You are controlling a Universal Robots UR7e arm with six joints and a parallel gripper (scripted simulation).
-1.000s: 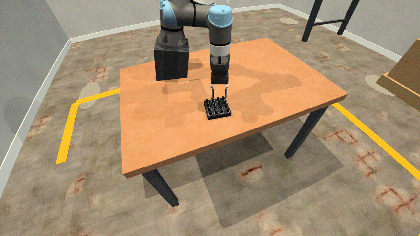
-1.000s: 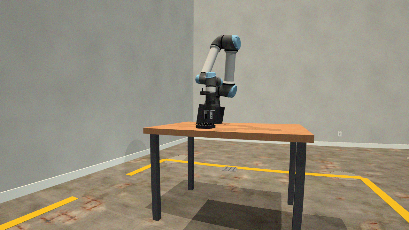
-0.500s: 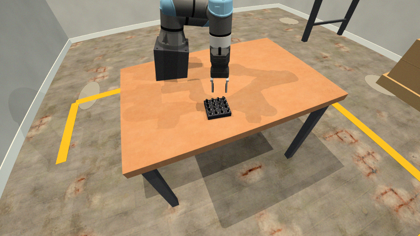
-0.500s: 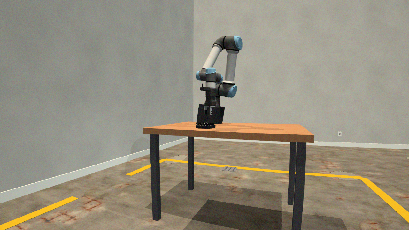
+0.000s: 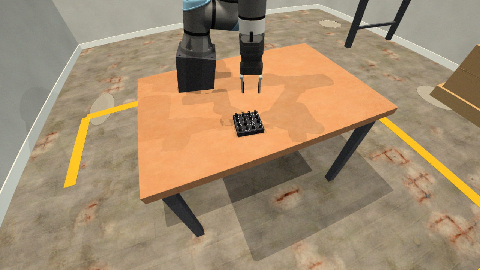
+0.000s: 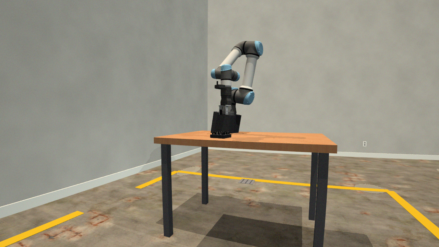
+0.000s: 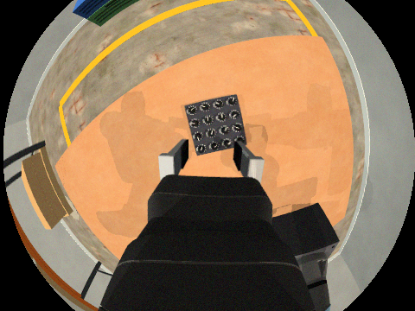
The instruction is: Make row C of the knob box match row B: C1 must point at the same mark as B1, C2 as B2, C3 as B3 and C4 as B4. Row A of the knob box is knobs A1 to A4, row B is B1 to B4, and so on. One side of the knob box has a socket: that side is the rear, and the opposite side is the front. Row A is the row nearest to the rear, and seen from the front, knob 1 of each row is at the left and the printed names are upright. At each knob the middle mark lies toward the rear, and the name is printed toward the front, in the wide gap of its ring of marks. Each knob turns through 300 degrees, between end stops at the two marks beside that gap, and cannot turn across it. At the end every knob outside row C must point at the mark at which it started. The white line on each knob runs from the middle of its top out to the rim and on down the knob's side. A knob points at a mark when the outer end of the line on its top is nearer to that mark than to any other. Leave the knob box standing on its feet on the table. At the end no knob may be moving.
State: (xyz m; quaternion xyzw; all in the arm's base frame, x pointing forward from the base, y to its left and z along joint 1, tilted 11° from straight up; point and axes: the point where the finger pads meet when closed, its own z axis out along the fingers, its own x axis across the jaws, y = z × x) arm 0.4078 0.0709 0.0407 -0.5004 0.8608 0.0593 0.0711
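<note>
The black knob box [image 5: 248, 124] [image 6: 220, 135] [image 7: 216, 124] stands on its feet near the middle of the orange table [image 5: 188, 147] [image 6: 276, 141] [image 7: 289, 92]. It carries a square grid of small black knobs with white lines. The marks and the lines are too small to read. My gripper [image 5: 249, 91] [image 6: 225, 114] [image 7: 211, 149] is open and empty. It hangs well above the box, fingers pointing down. In the wrist view the box lies between and beyond the two fingertips.
The robot's dark base block [image 5: 195, 72] [image 6: 225, 123] [image 7: 308, 237] stands on the table's rear part, behind the box. A brown crate [image 5: 464, 87] and a dark frame [image 5: 375, 20] stand on the floor to the right, off the table.
</note>
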